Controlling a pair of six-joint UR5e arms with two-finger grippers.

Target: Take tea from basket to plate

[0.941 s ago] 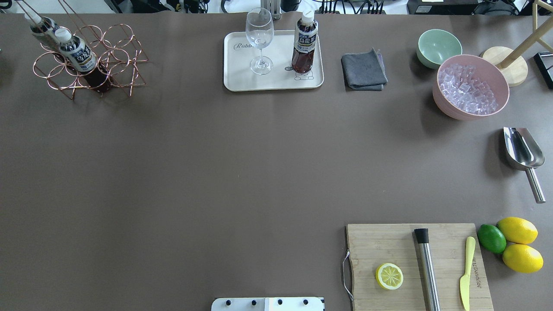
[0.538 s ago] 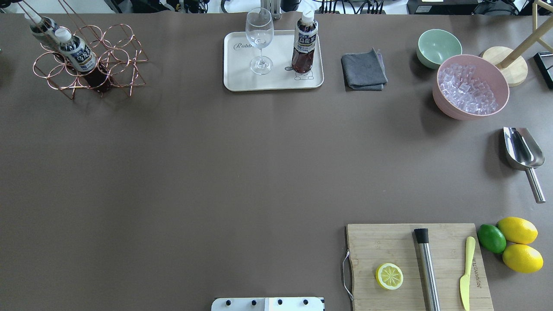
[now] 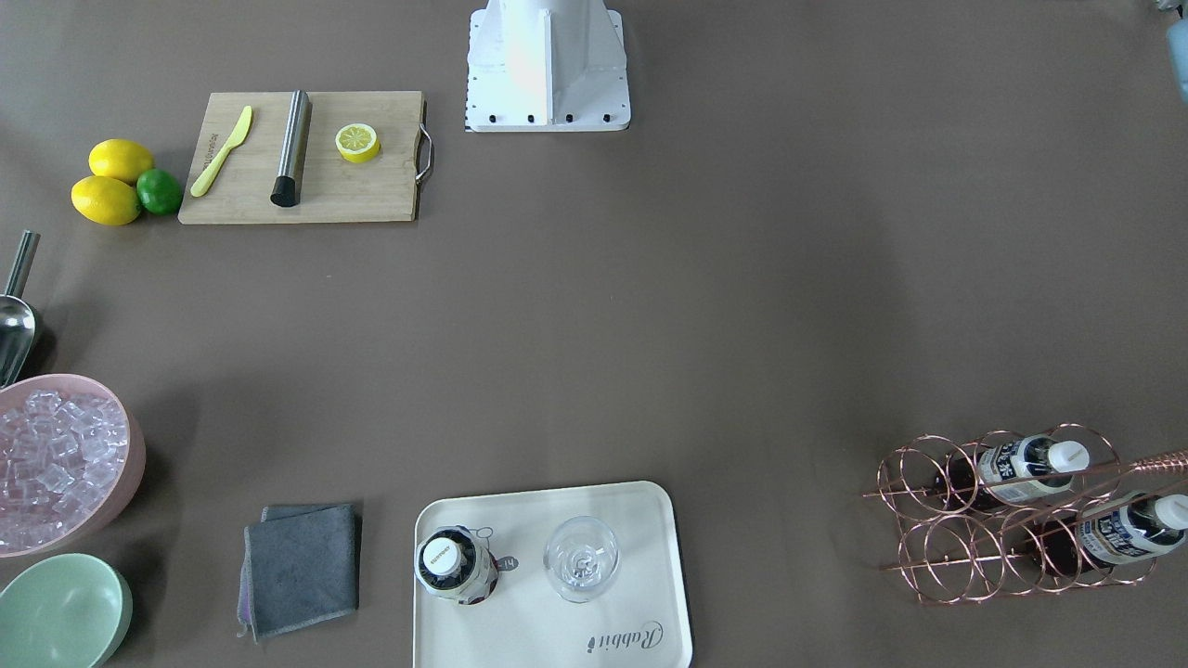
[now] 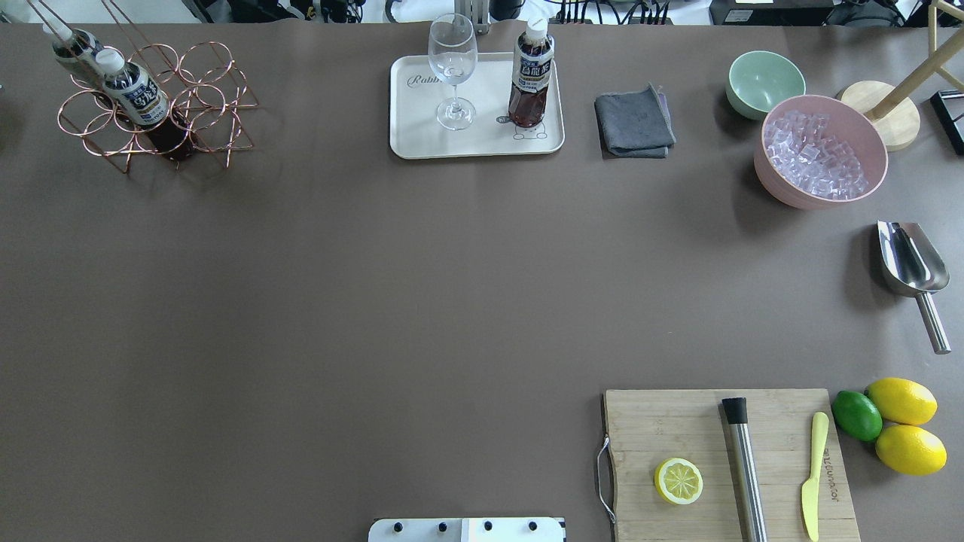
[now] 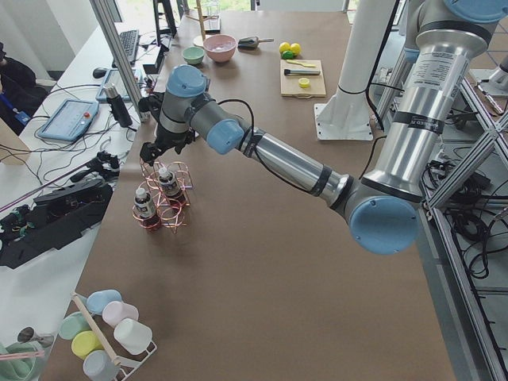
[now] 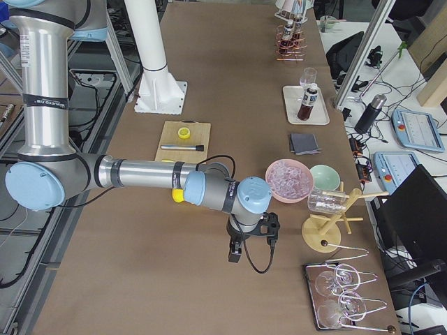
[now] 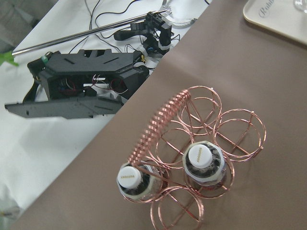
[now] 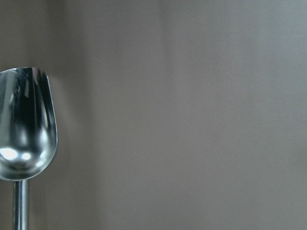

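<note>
One tea bottle stands upright on the cream plate, beside a stemmed glass. Two more tea bottles sit in rings of the copper wire basket at the far left of the table. The left wrist view looks down on their white caps and the basket's twisted handle. In the exterior left view my left gripper hangs just above the basket; it is open. My right gripper shows only in the exterior right view, low over the table, and it is open too.
A stemmed glass shares the plate. To its right lie a grey cloth, a green bowl, a pink bowl of ice and a metal scoop. A cutting board holds a lemon half, muddler and knife.
</note>
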